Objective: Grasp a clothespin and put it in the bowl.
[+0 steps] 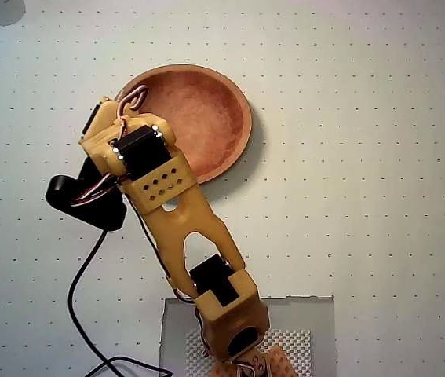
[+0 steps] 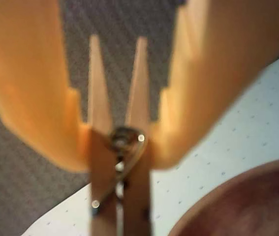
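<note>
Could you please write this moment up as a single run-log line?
phase: carry | gripper: shut on clothespin | bowl: empty where visible, arm over its left rim | clothespin: held off the table, not yet in bowl

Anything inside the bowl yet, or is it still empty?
The overhead view shows only bare reddish wood inside the bowl, but the arm covers its lower-left part. The clothespin is clamped in the pincer, and the wrist view shows it outside the rim.

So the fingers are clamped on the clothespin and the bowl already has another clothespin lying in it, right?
Not quite. The fingers are clamped on the clothespin, as the wrist view shows, but the overhead view shows the visible part of the bowl holding nothing; the arm hides its left side.
</note>
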### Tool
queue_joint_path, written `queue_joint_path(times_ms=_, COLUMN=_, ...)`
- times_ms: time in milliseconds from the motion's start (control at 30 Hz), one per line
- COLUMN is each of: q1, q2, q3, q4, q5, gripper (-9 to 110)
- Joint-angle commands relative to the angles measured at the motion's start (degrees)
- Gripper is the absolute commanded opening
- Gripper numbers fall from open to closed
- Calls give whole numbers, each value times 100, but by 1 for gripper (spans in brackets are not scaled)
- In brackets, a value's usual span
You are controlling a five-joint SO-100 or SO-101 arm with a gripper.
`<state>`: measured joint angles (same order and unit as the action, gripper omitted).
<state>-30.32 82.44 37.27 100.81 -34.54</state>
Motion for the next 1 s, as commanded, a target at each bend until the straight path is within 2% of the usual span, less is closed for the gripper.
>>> queue_joint_path(times_ms=0, q1=562, q2=501, q3=-229, q4=149, q5=-896, gripper=-2)
queue_joint_path(times_ms=233, q1=1670, q2=-26, q3=-246, q4=158, q5=-2320, gripper=-2)
queue_joint_path(times_ms=400, q1=2092, q2=-439, q3=-176, q4=167, q5=-3111, gripper=-2)
queue_joint_path(times_ms=967, q1=2355, q2=-2013, q3=686, q4=176, q5=-3885, gripper=-2)
